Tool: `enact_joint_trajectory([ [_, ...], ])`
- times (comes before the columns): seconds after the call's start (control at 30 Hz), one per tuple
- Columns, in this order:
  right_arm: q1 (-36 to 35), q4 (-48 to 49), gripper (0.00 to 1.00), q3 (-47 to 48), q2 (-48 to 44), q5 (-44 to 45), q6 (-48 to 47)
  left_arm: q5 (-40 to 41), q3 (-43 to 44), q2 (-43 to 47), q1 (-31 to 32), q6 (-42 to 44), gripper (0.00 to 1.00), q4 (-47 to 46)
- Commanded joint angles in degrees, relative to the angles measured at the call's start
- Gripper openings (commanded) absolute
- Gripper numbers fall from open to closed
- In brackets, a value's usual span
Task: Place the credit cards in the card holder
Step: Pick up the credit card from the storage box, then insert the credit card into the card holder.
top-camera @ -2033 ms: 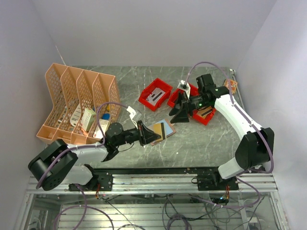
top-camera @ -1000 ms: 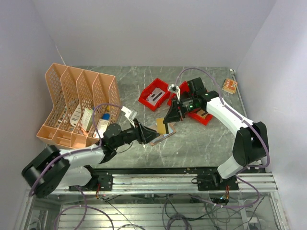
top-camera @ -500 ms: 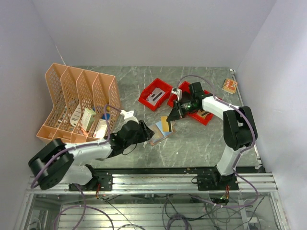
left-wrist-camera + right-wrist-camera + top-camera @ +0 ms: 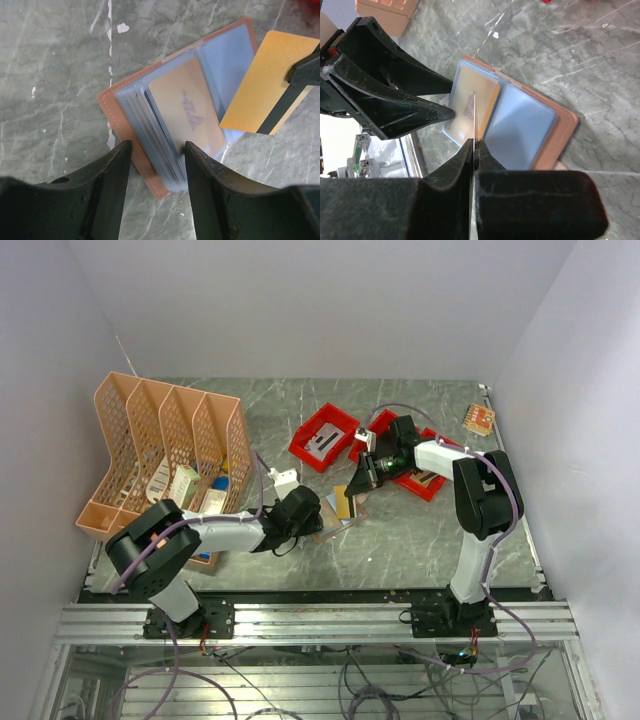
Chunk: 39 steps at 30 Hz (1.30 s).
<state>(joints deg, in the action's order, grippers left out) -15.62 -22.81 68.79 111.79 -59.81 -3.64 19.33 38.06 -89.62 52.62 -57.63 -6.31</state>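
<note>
My right gripper [image 4: 474, 150], pinched shut on the gold credit card [image 4: 262, 95] held edge-on, hangs just above the open card holder [image 4: 563, 131], whose pockets lie directly below, askew to the card's long axis, while my spread left gripper [image 4: 157, 150] straddles its near edge.

Robot test cell, laboratory type.
Plain white walls [image 4: 300, 310] around a marbled grey counter [image 4: 420, 530]; aluminium rail [image 4: 320, 622] at its near edge; robot arms [image 4: 478, 490]; loose cables [image 4: 350, 672] beneath.
</note>
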Motion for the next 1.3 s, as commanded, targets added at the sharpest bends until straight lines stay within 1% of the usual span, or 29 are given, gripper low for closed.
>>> enact_joint_trajectory([
  [0.0,0.4,0.5,0.00,1.3,0.9,-2.3,0.8,3.5,2.7,-1.9,0.2,2.0,0.57,5.6],
  [0.23,1.0,2.6,0.00,-0.8,-0.2,-4.1,3.4,5.9,2.0,-1.2,-0.1,4.2,0.51,10.4],
  [0.37,1.2,6.9,0.00,-3.3,-1.4,-5.7,7.5,5.1,1.1,-1.0,-0.8,6.3,0.48,10.0],
  [0.47,1.2,10.1,0.00,-5.7,-1.7,-6.5,10.7,4.9,1.0,-0.4,-1.1,8.5,0.47,9.6],
  [0.57,1.2,11.1,0.00,-6.9,-1.8,-5.6,12.0,4.7,0.9,0.2,-1.8,11.3,0.47,9.5],
  [0.73,1.2,15.3,0.00,-8.5,-1.1,-6.0,16.2,2.3,0.3,1.0,-3.1,16.1,0.47,7.7],
  [0.87,1.8,14.0,0.00,-7.2,-0.4,-5.4,15.5,0.4,0.1,1.2,-3.5,18.6,0.47,6.9],
  [0.97,2.7,12.8,0.00,-6.4,-0.2,-4.5,14.6,-0.2,0.0,1.6,-3.5,18.7,0.47,6.6],
  [1.13,3.4,10.2,0.00,-5.3,0.7,-4.9,12.5,-1.3,-1.1,6.7,-3.5,16.8,0.49,6.2],
  [1.2,3.3,9.8,0.00,-5.1,1.4,-5.6,12.1,-2.5,-2.2,9.4,-3.5,15.8,0.50,5.0],
  [1.27,3.4,9.3,0.00,-4.8,1.9,-6.4,12.0,-3.6,-3.4,11.7,-3.5,14.2,0.56,3.0],
])
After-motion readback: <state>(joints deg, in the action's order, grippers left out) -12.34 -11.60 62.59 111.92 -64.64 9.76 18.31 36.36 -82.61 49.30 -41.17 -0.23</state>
